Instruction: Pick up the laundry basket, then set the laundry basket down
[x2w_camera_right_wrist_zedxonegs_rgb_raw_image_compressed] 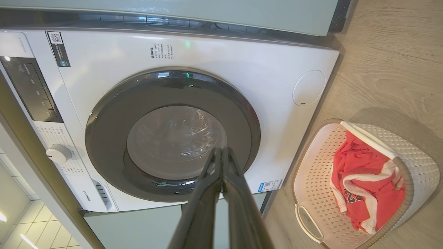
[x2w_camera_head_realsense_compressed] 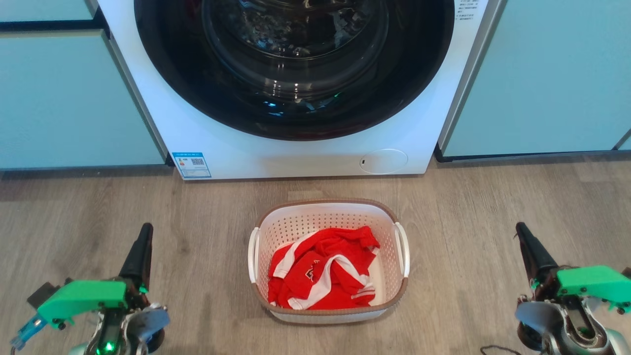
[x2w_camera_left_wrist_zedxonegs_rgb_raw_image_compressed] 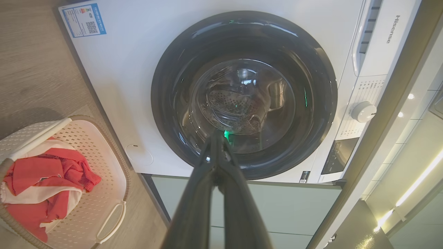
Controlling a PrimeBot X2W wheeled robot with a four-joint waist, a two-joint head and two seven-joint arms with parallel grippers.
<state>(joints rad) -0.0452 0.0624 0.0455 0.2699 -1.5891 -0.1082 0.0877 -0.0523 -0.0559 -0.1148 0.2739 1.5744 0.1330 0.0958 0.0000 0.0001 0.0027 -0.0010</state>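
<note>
The laundry basket (x2w_camera_head_realsense_compressed: 389, 231) (x2w_camera_left_wrist_zedxonegs_rgb_raw_image_compressed: 104, 152) (x2w_camera_right_wrist_zedxonegs_rgb_raw_image_compressed: 315, 162), white and perforated with a brown rim, stands on the wooden floor before the washing machine, a crumpled red and white shirt (x2w_camera_head_realsense_compressed: 323, 268) inside it. Its two white handles sit on the left (x2w_camera_head_realsense_compressed: 253, 254) and right (x2w_camera_head_realsense_compressed: 403, 249) sides. My left gripper (x2w_camera_head_realsense_compressed: 146, 228) (x2w_camera_left_wrist_zedxonegs_rgb_raw_image_compressed: 217, 135) hangs shut well to the basket's left, holding nothing. My right gripper (x2w_camera_head_realsense_compressed: 519, 227) (x2w_camera_right_wrist_zedxonegs_rgb_raw_image_compressed: 221, 150) is shut and empty, well off to the basket's right. Both grippers point toward the machine.
A white front-loading washing machine (x2w_camera_head_realsense_compressed: 296, 153) with a dark round door (x2w_camera_head_realsense_compressed: 296, 64) stands just behind the basket, set between pale green cabinet fronts (x2w_camera_head_realsense_compressed: 64, 98) (x2w_camera_head_realsense_compressed: 552, 79). Bare wooden floor (x2w_camera_head_realsense_compressed: 197, 222) lies on both sides of the basket.
</note>
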